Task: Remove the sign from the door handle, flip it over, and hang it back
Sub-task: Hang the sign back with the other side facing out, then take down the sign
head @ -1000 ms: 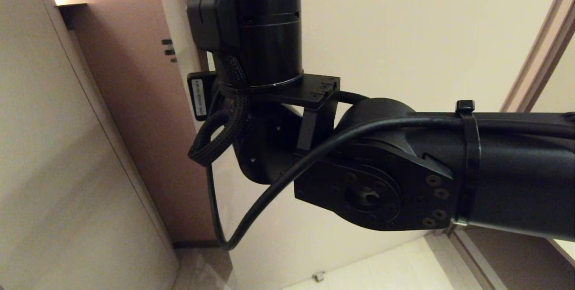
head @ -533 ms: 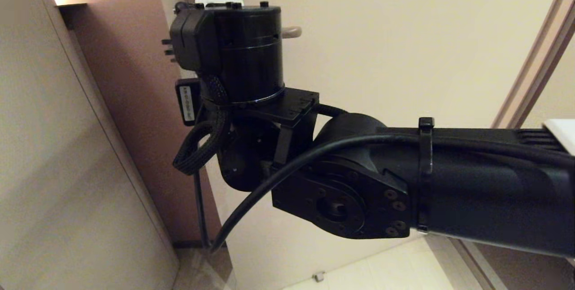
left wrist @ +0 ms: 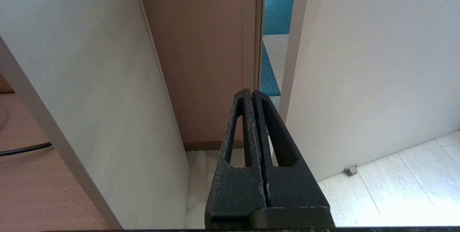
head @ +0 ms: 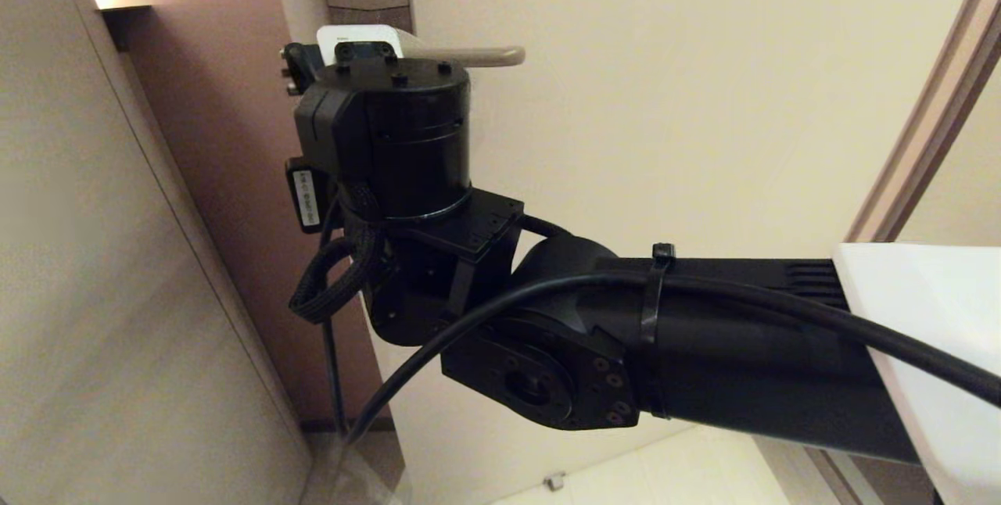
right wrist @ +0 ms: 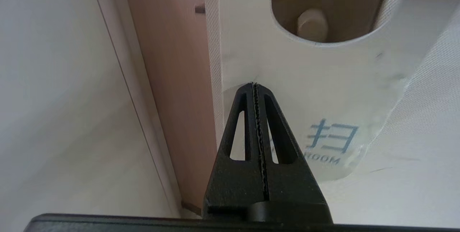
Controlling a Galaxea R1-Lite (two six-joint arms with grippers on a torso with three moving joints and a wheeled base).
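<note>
The sign [right wrist: 287, 66] hangs on the door handle [head: 477, 57] with its white side, blue characters and "ROOM", facing my right wrist camera. The lever's rounded end [right wrist: 312, 25] shows through the sign's oval hole. In the head view the wrist camera's white housing [head: 360, 36] peeks out above my right wrist. My right gripper [right wrist: 253, 85] is shut with nothing between its fingers, its tips close against the sign's face below the hole. My left gripper [left wrist: 252, 92] is shut and empty, parked low and pointing at the gap beside the door.
The pale door [head: 665, 98] fills the middle. A brown wall panel [head: 235, 177] and a light cabinet side [head: 94, 255] stand to its left. A small doorstop [head: 554, 481] sits on the tiled floor. My right forearm [head: 704, 349] crosses the head view.
My right arm has sunk and moved further left in the head view, uncovering the handle and the wrist camera's white housing. The left arm has kept still.
</note>
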